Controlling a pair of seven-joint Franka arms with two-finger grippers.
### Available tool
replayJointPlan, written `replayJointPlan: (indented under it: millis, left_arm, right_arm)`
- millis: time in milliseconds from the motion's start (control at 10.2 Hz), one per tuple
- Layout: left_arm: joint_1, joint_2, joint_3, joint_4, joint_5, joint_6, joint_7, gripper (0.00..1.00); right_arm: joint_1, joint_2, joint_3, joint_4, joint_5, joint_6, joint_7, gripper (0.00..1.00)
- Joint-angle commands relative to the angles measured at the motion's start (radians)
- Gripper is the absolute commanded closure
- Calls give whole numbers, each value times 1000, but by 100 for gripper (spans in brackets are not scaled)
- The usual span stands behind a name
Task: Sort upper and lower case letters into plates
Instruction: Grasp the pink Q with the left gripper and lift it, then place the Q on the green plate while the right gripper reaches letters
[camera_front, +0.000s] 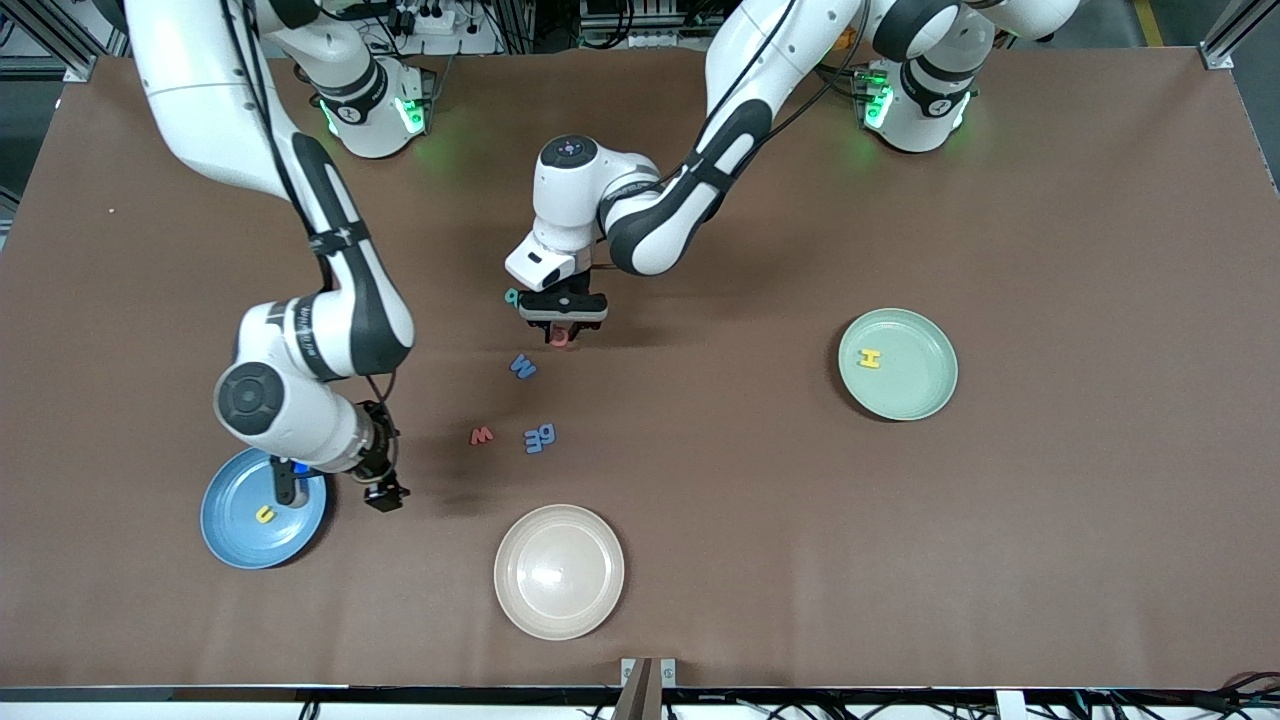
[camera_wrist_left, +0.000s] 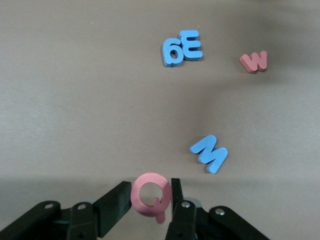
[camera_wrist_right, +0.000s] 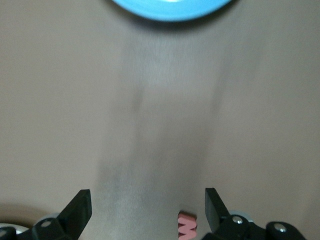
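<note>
Red Q is sitting pinched in the left hand, over mid-counter. Blue M, red w and a blue letter pair are lying nearer the camera. Yellow H is resting in the green plate, yellow u in the blue plate. Right hand is hanging wide open, gripping nothing, at the blue plate's edge.

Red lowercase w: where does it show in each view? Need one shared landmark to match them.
Front view: the red w lies on the brown table, beside the blue letter pair, toward the right arm's end.
Left wrist view: the w is near the upper edge, beside the same blue pair.
Right wrist view: only its top shows at the bottom edge, between the open right tool's fingers.
Shared landmark: the blue plate, also in the right wrist view.
</note>
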Motion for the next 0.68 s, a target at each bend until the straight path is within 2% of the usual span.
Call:
replayJointPlan:
  millis: [0, 196, 587]
  left_arm:
    - [38, -86, -13, -44, -102, -107, 143, 73]
    - [104, -199, -15, -163, -174, -157, 296, 72]
    - [245, -440, -13, -452, -303, -179, 653, 72]
  right_arm:
    - [50, 104, -2, 111, 9, 14, 114, 0]
    - [115, 183, -5, 168, 15, 52, 199, 0]
    - [182, 208, -4, 179, 68, 54, 236, 0]
